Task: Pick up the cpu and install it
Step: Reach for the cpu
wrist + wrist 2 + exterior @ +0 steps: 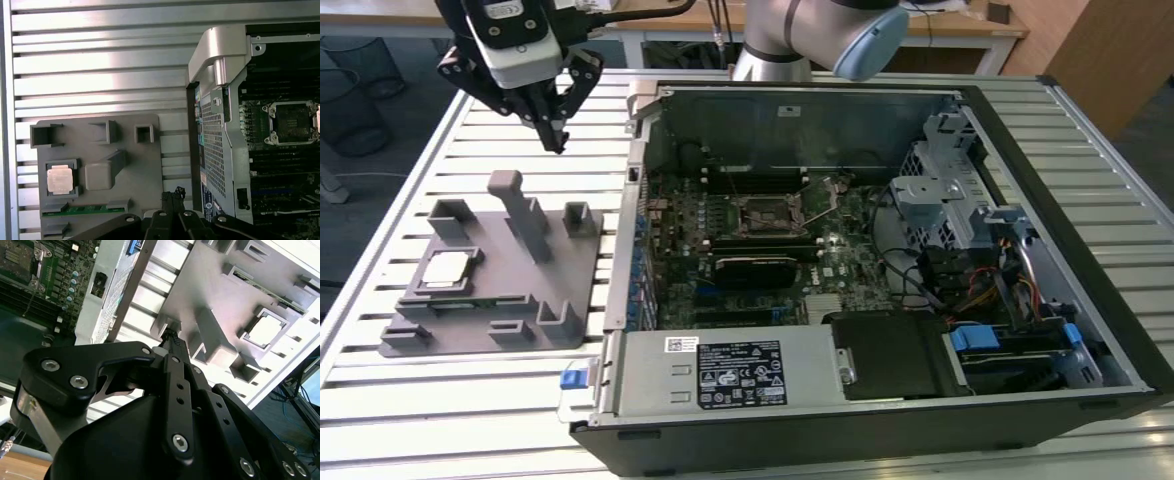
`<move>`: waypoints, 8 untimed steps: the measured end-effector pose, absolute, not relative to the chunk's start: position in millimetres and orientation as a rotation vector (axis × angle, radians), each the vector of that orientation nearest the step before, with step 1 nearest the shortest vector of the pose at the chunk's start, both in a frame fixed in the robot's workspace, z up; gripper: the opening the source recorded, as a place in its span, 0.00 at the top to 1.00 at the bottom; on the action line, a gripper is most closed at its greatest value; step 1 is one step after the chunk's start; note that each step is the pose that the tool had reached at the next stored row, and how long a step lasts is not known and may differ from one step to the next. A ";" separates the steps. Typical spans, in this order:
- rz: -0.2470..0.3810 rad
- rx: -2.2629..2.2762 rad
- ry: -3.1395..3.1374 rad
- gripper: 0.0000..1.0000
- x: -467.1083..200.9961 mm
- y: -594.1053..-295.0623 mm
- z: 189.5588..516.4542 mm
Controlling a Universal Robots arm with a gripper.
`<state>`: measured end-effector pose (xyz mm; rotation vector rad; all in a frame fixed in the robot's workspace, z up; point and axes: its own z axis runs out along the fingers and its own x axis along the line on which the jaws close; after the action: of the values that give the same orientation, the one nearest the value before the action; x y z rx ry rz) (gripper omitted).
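Exterior view high, oblique over table [454, 420]; both wrist views share tray [142, 175]

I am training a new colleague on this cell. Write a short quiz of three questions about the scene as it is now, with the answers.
1. True or false: the cpu already sits in the motherboard socket.
2. Where is the gripper? A) deep inside the computer case; B) outside the case, raised near the grey holder tray; C) clamped on the cpu.
3. Short answer: what does the gripper hold?

Key: 1 false, it lies in the tray; 2 B; 3 nothing.
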<state>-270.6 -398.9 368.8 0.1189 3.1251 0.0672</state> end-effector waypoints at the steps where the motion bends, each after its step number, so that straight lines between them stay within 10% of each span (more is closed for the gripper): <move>1: 0.067 0.119 3.125 0.89 -271.3 -398.9 368.6; 8: 0.067 0.119 3.127 0.89 -276.2 -398.9 367.4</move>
<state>-276.2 -398.9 367.4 0.1190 3.1270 0.0671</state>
